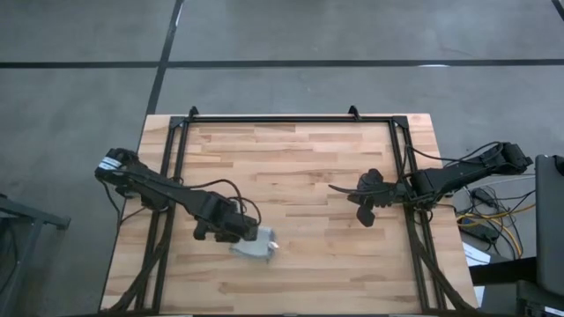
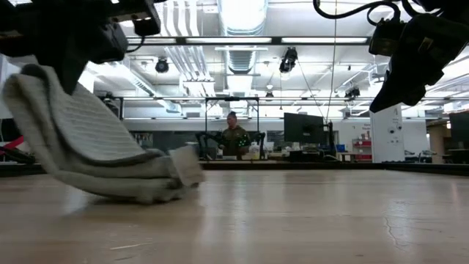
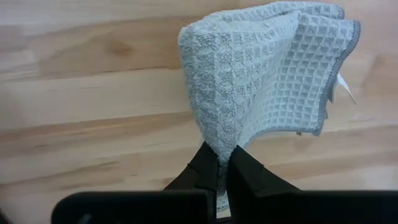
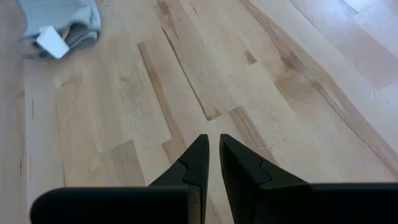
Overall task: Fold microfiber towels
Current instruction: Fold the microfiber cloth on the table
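Observation:
The grey-green waffle-weave microfiber towel [image 1: 254, 246] lies bunched and folded near the table's front edge, left of centre. Its white tag [image 2: 187, 165] sticks out on the side toward the right arm. My left gripper [image 3: 219, 155] stands just above and to the left of the towel and is shut on it. In the low view the towel [image 2: 88, 147] slopes up to the left toward that gripper. My right gripper [image 4: 212, 142] hovers over bare wood at the table's right, with only a narrow slit between its fingers and nothing in them. It is far from the towel [image 4: 59, 25]. My left gripper pinches a gathered part of the towel [image 3: 219, 144] between its two fingers, several layers together. The fingers come from above, pointing steeply down. The pinched part is raised off the table; the towel's other end, with the tag [image 3: 342, 84], rests on the wood.
Black frame rails run along the table's left side [image 1: 176, 176] and right side [image 1: 410, 176]. Cables and equipment [image 1: 493, 211] sit beyond the right edge. Bare wood [image 1: 300, 176] lies between the two arms. A person [image 2: 233, 136] stands far off in the room behind.

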`<control>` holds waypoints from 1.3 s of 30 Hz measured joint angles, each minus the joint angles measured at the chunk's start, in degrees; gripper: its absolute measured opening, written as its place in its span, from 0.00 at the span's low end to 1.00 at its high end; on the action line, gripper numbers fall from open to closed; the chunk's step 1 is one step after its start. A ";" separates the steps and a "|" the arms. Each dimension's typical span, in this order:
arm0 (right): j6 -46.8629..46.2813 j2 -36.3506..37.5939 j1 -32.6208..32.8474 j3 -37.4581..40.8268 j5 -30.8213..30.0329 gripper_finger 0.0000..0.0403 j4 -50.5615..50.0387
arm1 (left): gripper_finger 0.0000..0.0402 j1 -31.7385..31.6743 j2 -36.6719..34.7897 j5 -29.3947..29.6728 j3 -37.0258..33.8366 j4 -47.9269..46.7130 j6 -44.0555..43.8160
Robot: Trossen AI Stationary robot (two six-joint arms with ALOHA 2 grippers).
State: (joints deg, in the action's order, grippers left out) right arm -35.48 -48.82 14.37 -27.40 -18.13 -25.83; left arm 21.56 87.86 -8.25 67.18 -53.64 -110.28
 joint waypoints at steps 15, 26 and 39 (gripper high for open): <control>0.09 0.00 -0.02 0.15 -0.02 0.10 1.14 | 0.03 -0.02 3.14 -3.68 -0.04 4.72 0.60; -0.07 0.00 -0.02 0.24 -0.02 0.10 1.57 | 0.03 -0.07 4.92 -3.70 -0.09 10.34 1.80; 1.21 0.00 -0.02 0.32 -0.02 0.10 2.89 | 0.03 -2.31 4.92 -0.67 -0.11 15.89 3.57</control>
State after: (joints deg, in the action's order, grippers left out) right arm -34.28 -48.82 14.35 -27.08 -18.15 -22.95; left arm 19.25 92.77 -8.92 67.07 -37.75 -106.71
